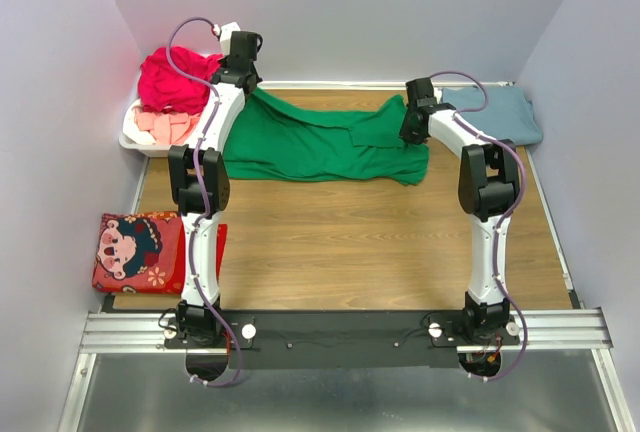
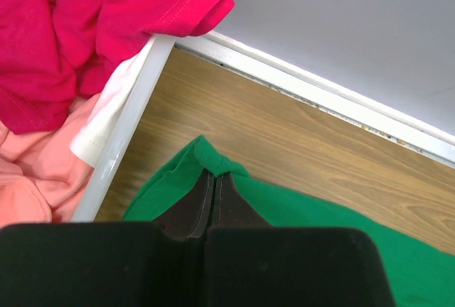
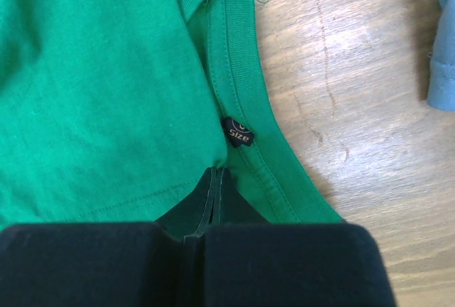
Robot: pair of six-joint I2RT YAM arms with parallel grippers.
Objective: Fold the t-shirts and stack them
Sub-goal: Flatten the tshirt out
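The left gripper [image 2: 213,178] has its two fingers pressed together on a small bunched edge of the bright green cotton t-shirt [image 1: 310,142], near the white plastic basket [image 2: 131,119]. The right gripper [image 3: 215,178] is closed as well. It pinches the same shirt beside the ribbed neck band, just under the small black size label [image 3: 239,132]. The shirt lies stretched between the two arms on the far part of the wooden table [image 1: 350,242], with some wrinkles.

To do this step well, I think both arms should lift and pull apart evenly, so the cloth becomes flat before any fold. The left one must stay clear of the basket rim and of the magenta-red t-shirt [image 2: 106,23] that hangs over it. The pale pink t-shirt [image 2: 28,186] lies lower in the basket. The dusty blue-grey t-shirt [image 1: 500,112], which seems folded, is at the far right corner.

How many layers each grip holds cannot be seen. Whether the left grip has a hem or a sleeve is unclear, and the right arm covers part of the shirt.
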